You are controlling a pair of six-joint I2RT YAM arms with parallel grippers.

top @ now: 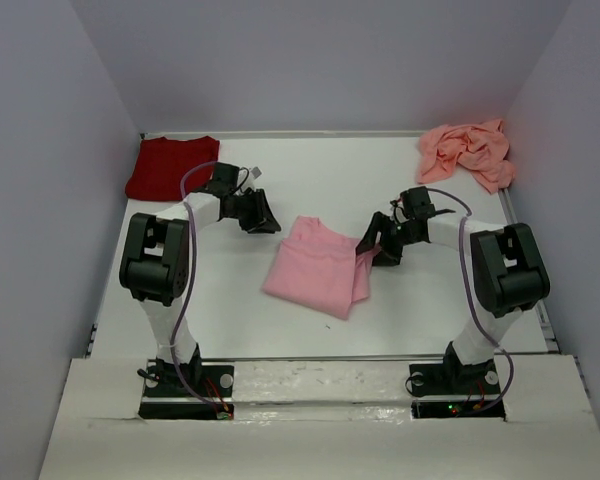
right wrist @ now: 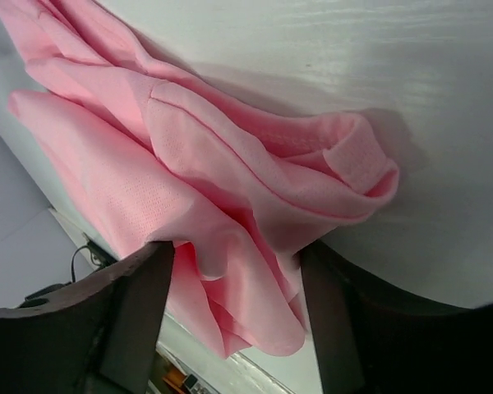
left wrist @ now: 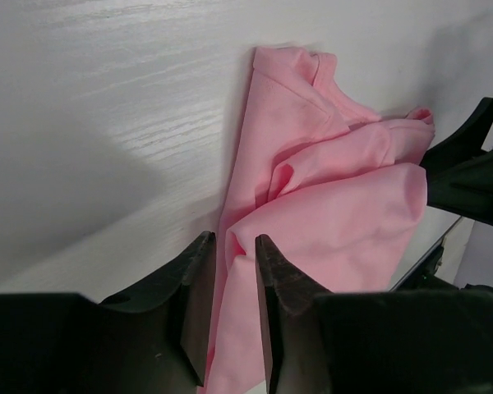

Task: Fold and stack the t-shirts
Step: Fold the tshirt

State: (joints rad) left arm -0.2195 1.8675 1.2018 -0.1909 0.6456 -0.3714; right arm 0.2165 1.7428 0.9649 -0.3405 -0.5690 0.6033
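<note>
The light pink t-shirt (top: 315, 268) lies part-folded mid-table, its right edge bunched up. My right gripper (top: 377, 243) is at that edge. In the right wrist view it (right wrist: 237, 250) is open wide, with a thick roll of the pink cloth (right wrist: 230, 148) between the fingers. My left gripper (top: 260, 214) hangs just left of the shirt's far corner. Its jaws (left wrist: 235, 238) are narrowed but still apart, and the pink shirt (left wrist: 337, 197) shows through the gap, not visibly pinched. The dark red t-shirt (top: 172, 167) lies folded at the back left. The salmon-pink t-shirt (top: 467, 152) is crumpled at the back right.
The white table (top: 230, 300) is boxed in by pale walls on the left, right and back. A raised white ledge (top: 320, 385) with both arm bases runs along the near edge. The right arm's black fingers (left wrist: 468, 172) show in the left wrist view, beyond the shirt.
</note>
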